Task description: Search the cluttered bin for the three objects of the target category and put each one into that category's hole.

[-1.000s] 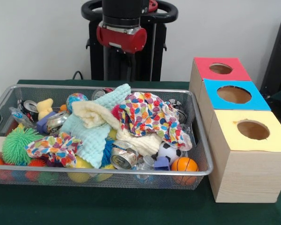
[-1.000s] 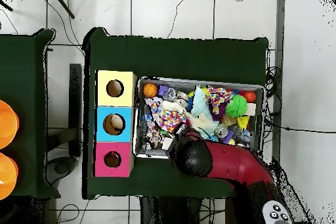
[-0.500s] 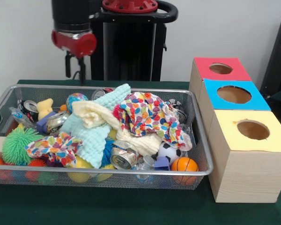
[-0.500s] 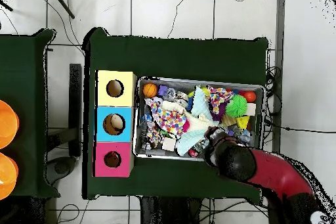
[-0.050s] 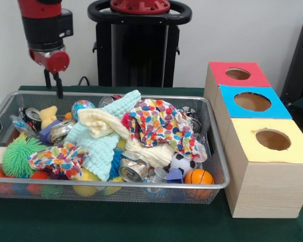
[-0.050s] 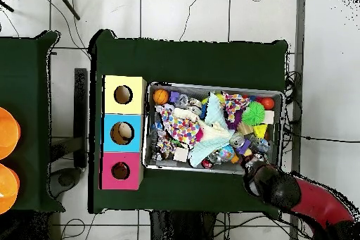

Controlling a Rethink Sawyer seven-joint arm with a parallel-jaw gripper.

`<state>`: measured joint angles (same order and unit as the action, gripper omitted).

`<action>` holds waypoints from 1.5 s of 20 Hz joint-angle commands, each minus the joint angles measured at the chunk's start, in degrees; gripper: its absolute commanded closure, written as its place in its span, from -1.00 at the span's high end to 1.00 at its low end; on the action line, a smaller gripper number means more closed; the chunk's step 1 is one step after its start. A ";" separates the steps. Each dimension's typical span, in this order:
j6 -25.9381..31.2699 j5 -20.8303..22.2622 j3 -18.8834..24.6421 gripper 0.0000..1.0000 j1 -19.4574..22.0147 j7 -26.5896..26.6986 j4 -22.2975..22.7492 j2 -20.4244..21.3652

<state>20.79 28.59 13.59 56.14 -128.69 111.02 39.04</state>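
Above the bin's [image 5: 111,187] far corner we see the gripper [image 5: 53,83], empty, fingers wide apart | cans [image 5: 132,170] lie among cloths [image 5: 159,123] and balls [image 5: 198,177] | boxes [image 5: 265,166] stand beside the bin.

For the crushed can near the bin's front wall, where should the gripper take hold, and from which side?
Probably from above, across the crushed can's dented silver body. It lies on its side, its round end tilted toward the bin's front wall, with the mint cloth beside it. The gripper hovers far off, over the bin's far corner.
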 commanded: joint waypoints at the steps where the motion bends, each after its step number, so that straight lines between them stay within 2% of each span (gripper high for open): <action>1: -3.90 12.18 7.01 1.00 4.84 16.26 -1.60 -5.19; 6: -7.74 20.79 5.46 1.00 6.19 11.83 3.20 -3.72; 10: -12.92 25.95 1.67 1.00 3.49 6.42 2.79 -5.63; 13: -16.74 27.94 -1.29 1.00 0.21 2.02 1.86 -7.03; 16: -20.51 28.13 -5.03 1.00 -3.79 -1.95 2.19 -7.44; 21: -23.85 26.58 -8.29 1.00 -7.62 -3.65 2.51 -8.42; 24: -23.21 25.36 -7.67 1.00 -8.18 -3.04 2.47 -8.12; 30: -17.11 22.89 -4.13 1.00 -6.11 -0.09 3.78 -3.44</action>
<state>-0.45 51.78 5.88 50.36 -128.72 112.03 33.95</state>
